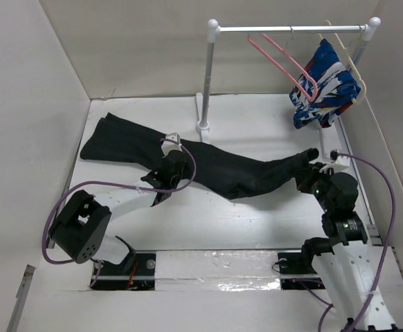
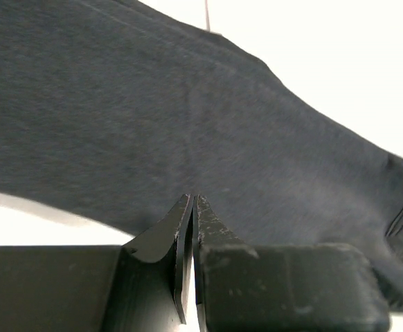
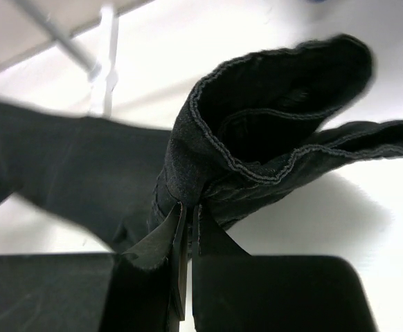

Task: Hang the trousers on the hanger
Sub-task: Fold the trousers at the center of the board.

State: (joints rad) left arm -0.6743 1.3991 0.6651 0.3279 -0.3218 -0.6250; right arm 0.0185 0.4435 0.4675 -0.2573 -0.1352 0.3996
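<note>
A: What is shown from above?

B: The trousers (image 1: pixel 229 173) are laid slantwise across the table (image 1: pixel 208 221), the waist end at the far left and 1 leg end near the right. The left gripper (image 1: pixel 168 171) is set over the middle of the cloth, and the right gripper (image 1: pixel 311 168) at the leg end. The pink hanger (image 1: pixel 284 59) is hung on the rail (image 1: pixel 291 29), well apart from the cloth and beside a patterned garment (image 1: pixel 324 83).

A: And at the left wrist?

B: The 2 fingers (image 2: pixel 208 221) are clenched, with dark cloth seen at their tips. Whether a bite of the cloth is taken, and how deep it goes, cannot be told.

A: And at the right wrist?

B: The fingers (image 3: pixel 167 235) are closed on the hem, and the open leg cuff (image 3: pixel 278 90) is stood up above them. That hold looks firm.

A: So how should the step be done well?

B: The gathering of the trousers for the hanger is judged to be barely begun. Both ends should be raised together, so that the cloth is kept taut and not dragged. The left hold should be taken deep, since a shallow pinch could be lost under the weight of the cloth. The patterned garment should be given room when the hanger is approached.
</note>
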